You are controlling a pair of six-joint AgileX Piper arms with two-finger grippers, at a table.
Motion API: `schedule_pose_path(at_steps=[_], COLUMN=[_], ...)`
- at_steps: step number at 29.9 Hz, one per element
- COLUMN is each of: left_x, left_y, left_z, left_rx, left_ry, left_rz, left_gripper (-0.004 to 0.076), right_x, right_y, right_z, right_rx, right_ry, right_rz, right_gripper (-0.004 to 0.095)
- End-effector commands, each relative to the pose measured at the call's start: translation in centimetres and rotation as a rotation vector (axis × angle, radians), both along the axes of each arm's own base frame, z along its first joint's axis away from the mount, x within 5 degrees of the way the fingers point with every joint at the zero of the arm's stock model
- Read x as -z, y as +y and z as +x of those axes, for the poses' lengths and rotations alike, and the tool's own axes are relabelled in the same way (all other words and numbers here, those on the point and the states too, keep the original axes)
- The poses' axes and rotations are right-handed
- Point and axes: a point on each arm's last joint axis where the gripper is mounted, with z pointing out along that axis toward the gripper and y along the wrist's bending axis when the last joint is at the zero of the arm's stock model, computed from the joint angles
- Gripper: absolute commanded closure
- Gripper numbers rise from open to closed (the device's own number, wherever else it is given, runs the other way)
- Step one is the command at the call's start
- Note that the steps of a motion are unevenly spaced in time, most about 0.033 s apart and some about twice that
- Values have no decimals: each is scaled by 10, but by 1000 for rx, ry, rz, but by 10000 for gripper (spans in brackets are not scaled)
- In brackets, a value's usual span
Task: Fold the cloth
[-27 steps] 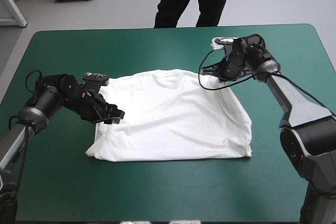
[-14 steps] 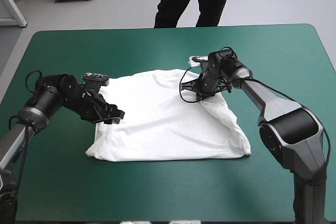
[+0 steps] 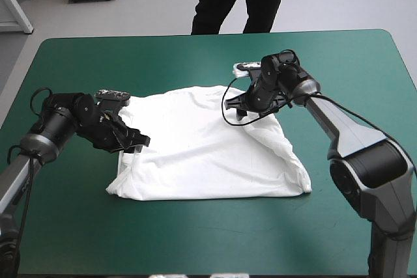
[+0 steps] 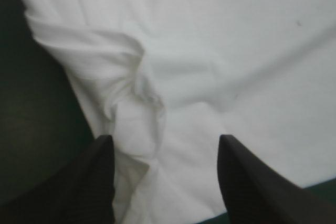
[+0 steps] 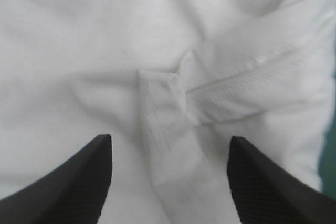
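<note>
While left gripper [image 4: 165, 137] and right gripper [image 5: 170, 137] gape apart, the T-shirt [image 3: 208, 154] lies beneath, seemingly unheld.

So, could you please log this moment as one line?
T-shirt: mostly flat, right side folded inward | left gripper: open at its left edge | right gripper: open over fold

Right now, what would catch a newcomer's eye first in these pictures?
The white T-shirt lying spread in the middle of the teal-green table stands out first. Next come the two black grippers at its edges. The left gripper is open over a crumpled fold at the shirt's left side, and the right gripper is open over a twisted hem at its far right corner.
</note>
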Motion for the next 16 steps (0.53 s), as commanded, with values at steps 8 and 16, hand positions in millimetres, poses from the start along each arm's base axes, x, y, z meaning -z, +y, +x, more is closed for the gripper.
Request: schedule_pose_path(at_steps=[8,16], left_x=[-45,-45], left_y=[12,27], left_z=[-31,-48], left_rx=[-74,-141], left_ry=[-115,-52], left_rz=[27,154], left_gripper=[304,304], right_x=[-97,-72], right_y=[-42,-76], right_z=[-60,-121], right_rx=[9,99], right_ry=[-173,-118], right_rz=[-81,-49], right_gripper=[355,354])
